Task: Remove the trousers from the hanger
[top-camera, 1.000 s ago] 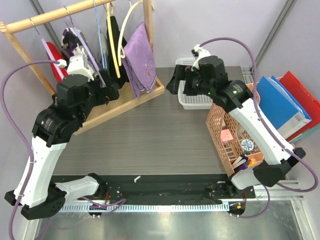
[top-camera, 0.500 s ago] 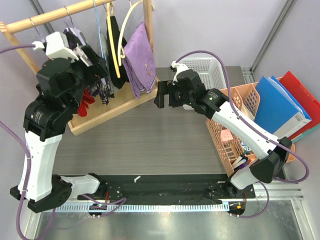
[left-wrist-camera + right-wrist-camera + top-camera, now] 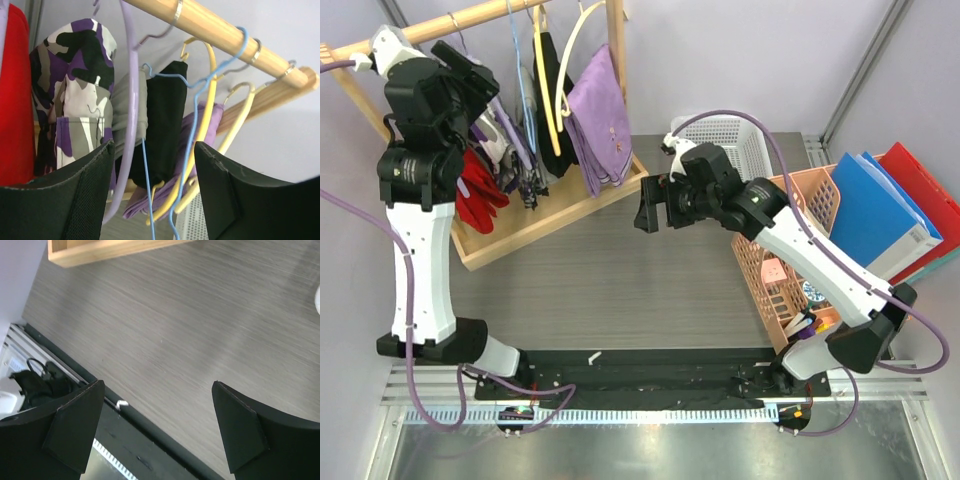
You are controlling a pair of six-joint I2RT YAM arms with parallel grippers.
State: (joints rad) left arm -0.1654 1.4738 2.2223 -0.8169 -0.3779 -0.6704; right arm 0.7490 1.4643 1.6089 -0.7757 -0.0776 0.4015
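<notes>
Risen since a second ago, the left gripper (image 3: 152, 150) is up at the wooden rail (image 3: 225, 37) by the tabletop's (image 3: 200, 315) far-left corner, jaws spread. The purple-white-black camouflage trousers (image 3: 75, 95) and the lilac trousers (image 3: 600, 110) hang folded there. The right gripper (image 3: 157, 385), jaws spread, has swung to mid-tabletop.

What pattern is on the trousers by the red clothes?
The trousers are purple, white and black camouflage; best in left wrist view.
</notes>
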